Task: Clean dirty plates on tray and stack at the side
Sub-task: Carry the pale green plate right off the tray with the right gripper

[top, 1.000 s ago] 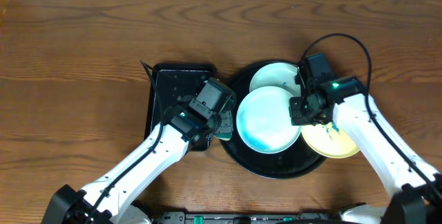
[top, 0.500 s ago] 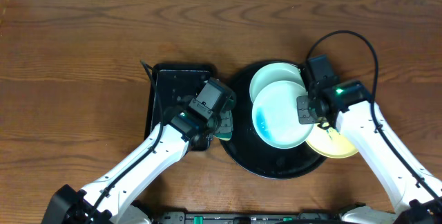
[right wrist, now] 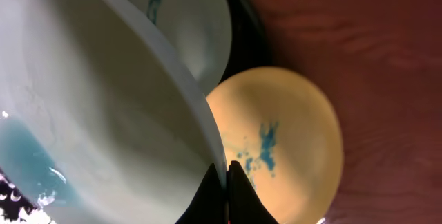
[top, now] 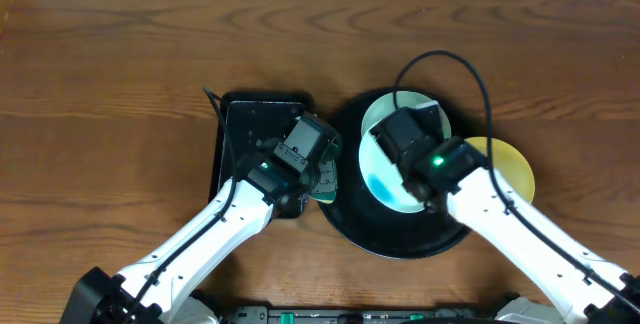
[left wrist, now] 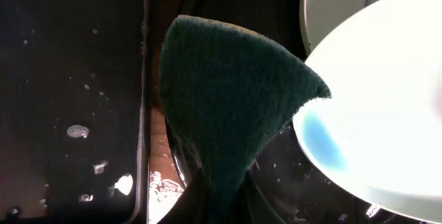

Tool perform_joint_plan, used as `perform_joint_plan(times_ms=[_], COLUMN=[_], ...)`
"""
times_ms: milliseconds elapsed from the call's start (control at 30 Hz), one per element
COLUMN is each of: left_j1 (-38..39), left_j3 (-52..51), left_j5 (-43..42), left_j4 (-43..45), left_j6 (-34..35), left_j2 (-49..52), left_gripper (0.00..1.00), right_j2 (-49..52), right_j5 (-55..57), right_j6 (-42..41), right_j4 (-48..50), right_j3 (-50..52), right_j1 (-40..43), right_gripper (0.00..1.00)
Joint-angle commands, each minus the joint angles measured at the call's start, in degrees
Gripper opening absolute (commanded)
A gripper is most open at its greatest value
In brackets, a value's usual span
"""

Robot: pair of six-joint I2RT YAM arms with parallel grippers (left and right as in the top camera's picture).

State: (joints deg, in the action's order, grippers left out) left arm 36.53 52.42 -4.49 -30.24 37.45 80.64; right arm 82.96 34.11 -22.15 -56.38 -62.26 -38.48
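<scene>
My right gripper is shut on the rim of a mint-white plate and holds it tilted above the round black tray. Teal liquid pools at the held plate's low edge. A second mint-white plate, with a small teal mark, lies at the tray's back. The yellow plate, with teal stains, lies at the tray's right edge. My left gripper is shut on a green sponge just left of the held plate.
A rectangular black tray, wet and spotted, stands left of the round tray under my left arm. Brown wood tabletop lies all around. My right arm's cable arcs over the back of the round tray.
My right arm has risen a little and turned, carrying the mint-white plate with it, so more of the yellow plate now shows. The left arm and sponge have not moved.
</scene>
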Motion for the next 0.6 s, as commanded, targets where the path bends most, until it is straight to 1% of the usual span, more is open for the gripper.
perform_joint_plan(times_ms=[0,33,233,367,567], left_j1=[-0.26,-0.26,-0.26,-0.26,-0.26], left_j3=[-0.66,-0.66,-0.66,-0.66,-0.66], left_j5=[0.70,0.70,0.72,0.72,0.70], left_j4=[-0.11,-0.11,-0.11,-0.11,-0.11], left_j6=[-0.39,-0.39,-0.37,-0.37,-0.37], left_j2=[0.22,0.22,0.22,0.22,0.22], left_gripper=[0.11,0.11,0.11,0.11,0.11], right_j2=[-1.01,-1.01,-1.01,-1.01,-1.01], right_j5=[12.59,15.85,24.68,28.09,28.87], right_j6=[-4.48,-5.49,-6.62,-6.58,-6.60], right_j4=[0.07,0.00,0.22,0.24,0.28], right_j3=[-2.29,-2.56,-2.58,-2.58,-2.58], right_j1=[-4.70,-6.78,-12.09,-13.97,-14.45], right_gripper=[0.01,0.01,0.01,0.01,0.01])
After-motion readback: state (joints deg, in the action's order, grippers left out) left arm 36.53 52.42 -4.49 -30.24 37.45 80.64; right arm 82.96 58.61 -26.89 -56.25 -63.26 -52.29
